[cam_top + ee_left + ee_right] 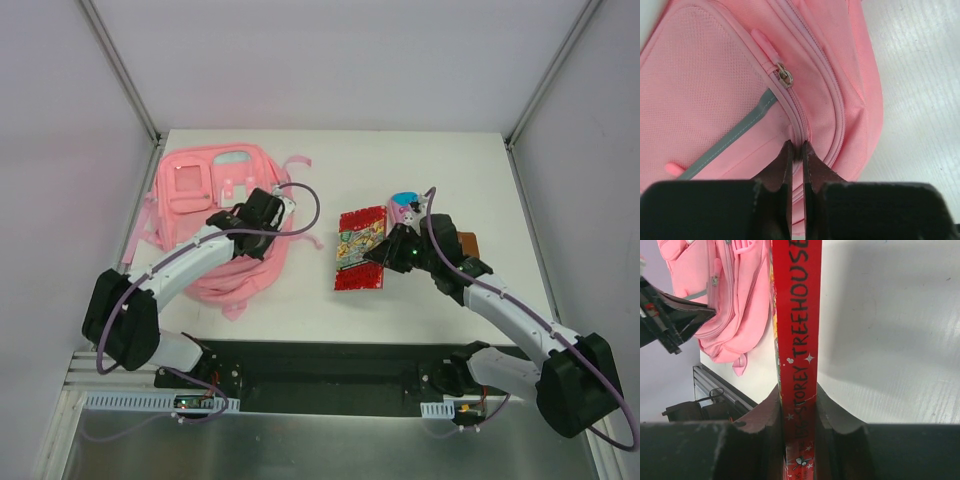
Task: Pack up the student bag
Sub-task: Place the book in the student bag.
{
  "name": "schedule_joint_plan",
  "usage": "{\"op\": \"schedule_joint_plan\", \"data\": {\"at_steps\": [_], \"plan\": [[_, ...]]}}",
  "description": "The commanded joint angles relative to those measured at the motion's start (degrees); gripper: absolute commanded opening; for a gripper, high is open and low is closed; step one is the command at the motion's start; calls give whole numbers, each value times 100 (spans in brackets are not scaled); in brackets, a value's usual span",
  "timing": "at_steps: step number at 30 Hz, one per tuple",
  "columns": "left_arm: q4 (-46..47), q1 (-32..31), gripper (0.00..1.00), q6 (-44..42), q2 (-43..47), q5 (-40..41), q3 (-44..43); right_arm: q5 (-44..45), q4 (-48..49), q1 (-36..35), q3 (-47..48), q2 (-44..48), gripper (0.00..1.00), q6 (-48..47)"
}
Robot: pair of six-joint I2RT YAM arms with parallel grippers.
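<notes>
Tabletop [400, 170]: white, carries everything.
Student bag [180, 215]: pink, lying towards the far-left corner.
Book [360, 250]: red, near the tabletop's middle, apart from the bag; long axis runs from far edge to near edge.
Left gripper [796, 146]: on the bag's right side, fingers together, pinching its zip seam [801, 120].
Right gripper [797, 390]: clamped on the book's spine.
Key relation: the bag lies to the right gripper's left, so the book likely travels leftward.
</notes>
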State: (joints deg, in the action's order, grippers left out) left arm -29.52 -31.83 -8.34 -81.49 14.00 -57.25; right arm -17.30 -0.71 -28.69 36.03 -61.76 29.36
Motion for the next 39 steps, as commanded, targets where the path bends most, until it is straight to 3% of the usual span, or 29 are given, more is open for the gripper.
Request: {"op": "schedule_joint_plan", "data": {"at_steps": [1, 7, 12, 21, 27, 31, 39], "plan": [[-1, 28, 0, 95, 853, -493, -469, -203, 387, 21, 79, 252, 2, 61], [-913, 28, 0, 236, 1101, -1205, -1847, -537, 545, 30, 80, 217, 1, 166], [-1214, 28, 0, 411, 1013, -1602, -2351, -967, 835, 12, -105, 252, 1, 412], [-1706, 28, 0, 588, 591, -1936, -3809, -1882, 2266, -514, -667, 384, 1, 1905], [-1785, 19, 0, 597, 327, -2007, -4285, -1769, 2883, -1147, -1037, 752, 1, 2731], [-1821, -7, 0, 632, 327, -1998, -4259, -1680, 2752, -1376, -923, 832, 1, 2733], [-1812, -279, 0, 719, 345, -1954, -4320, -1285, 3311, -2106, -326, -362, 1, 2925]]}}
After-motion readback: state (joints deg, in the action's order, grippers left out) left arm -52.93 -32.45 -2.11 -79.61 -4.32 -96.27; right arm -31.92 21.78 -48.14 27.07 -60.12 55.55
